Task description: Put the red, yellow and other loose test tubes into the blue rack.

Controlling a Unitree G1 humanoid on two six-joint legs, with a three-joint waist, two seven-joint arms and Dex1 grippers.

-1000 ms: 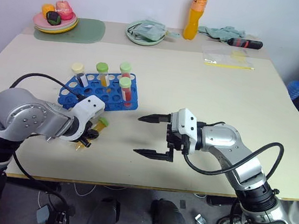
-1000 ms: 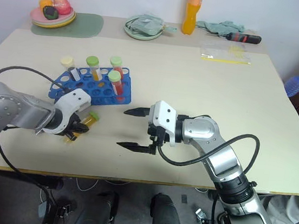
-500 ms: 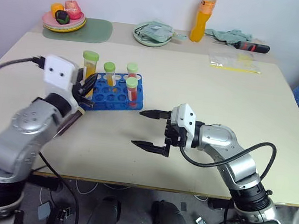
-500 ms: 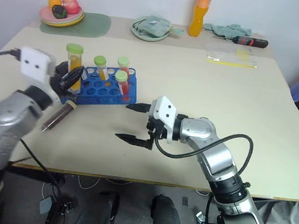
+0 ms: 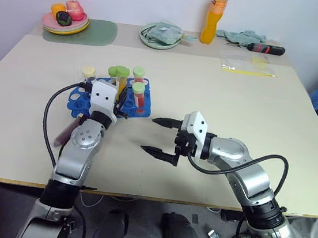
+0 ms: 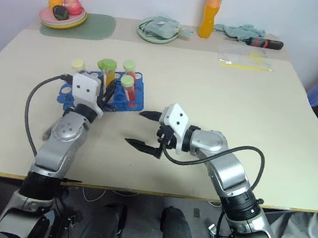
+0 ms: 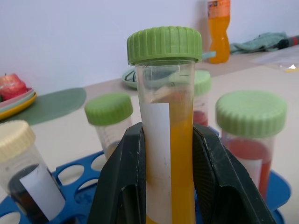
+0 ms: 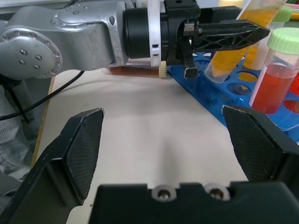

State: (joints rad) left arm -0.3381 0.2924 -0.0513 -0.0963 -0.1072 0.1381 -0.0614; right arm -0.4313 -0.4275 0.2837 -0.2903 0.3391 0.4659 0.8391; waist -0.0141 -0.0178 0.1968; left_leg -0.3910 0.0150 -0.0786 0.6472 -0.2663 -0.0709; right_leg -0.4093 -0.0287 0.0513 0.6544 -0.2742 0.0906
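Left gripper (image 7: 163, 154) clamps the yellow tube (image 7: 167, 140), green cap up, long axis near upright, directly above the blue rack (image 5: 86, 99); the free holes lie just below its tip. Right gripper (image 5: 161, 136) is spread wide and empty, to the right of the rack. Left arm nearer.

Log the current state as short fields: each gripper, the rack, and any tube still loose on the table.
left gripper: shut on yellow tube, held upright over the blue rack
right gripper: open, empty, beside the rack
rack contents: two red tubes, one yellow, one dark with a cream cap
loose tube: lying on the table by the left arm
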